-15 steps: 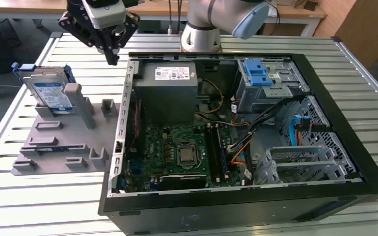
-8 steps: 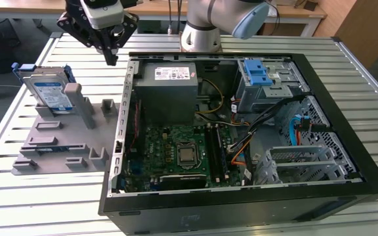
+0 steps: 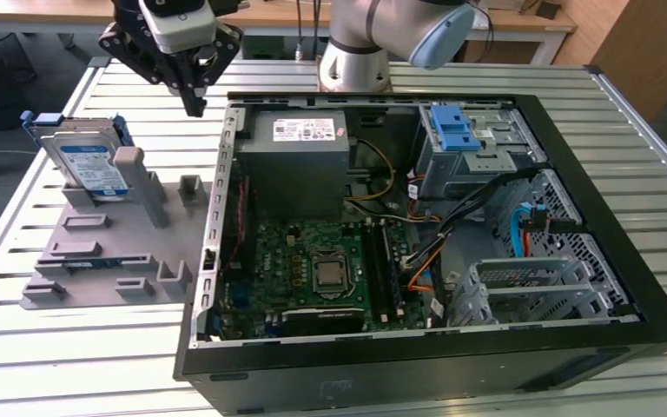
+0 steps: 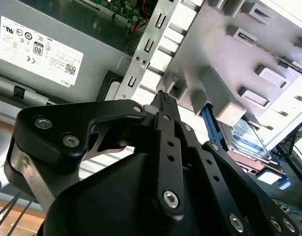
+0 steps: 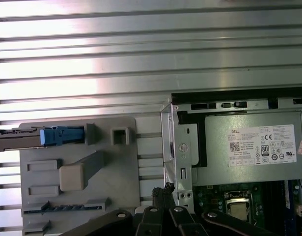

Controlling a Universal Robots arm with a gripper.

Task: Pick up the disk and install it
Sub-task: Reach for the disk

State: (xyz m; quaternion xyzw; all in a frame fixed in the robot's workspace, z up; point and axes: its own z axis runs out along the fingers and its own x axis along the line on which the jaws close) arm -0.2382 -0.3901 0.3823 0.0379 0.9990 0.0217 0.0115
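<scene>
Above the upright disk [image 3: 88, 165] the air is free, but the holder [image 3: 90, 254] sets a post [image 3: 131, 174] just before its face, and the case wall [image 3: 220, 217] rises beside, near the gripper [image 3: 195, 109].

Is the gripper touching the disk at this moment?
Apart. The exterior view shows the gripper above the table by the computer case's corner, with open space between it and the disk, which stands propped in the grey holder.

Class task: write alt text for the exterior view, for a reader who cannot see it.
The arm's gripper, shut and empty, hangs above the slatted table between the disk, standing on edge in a grey fixture at the exterior view's left, and an open computer case at its right.
</scene>
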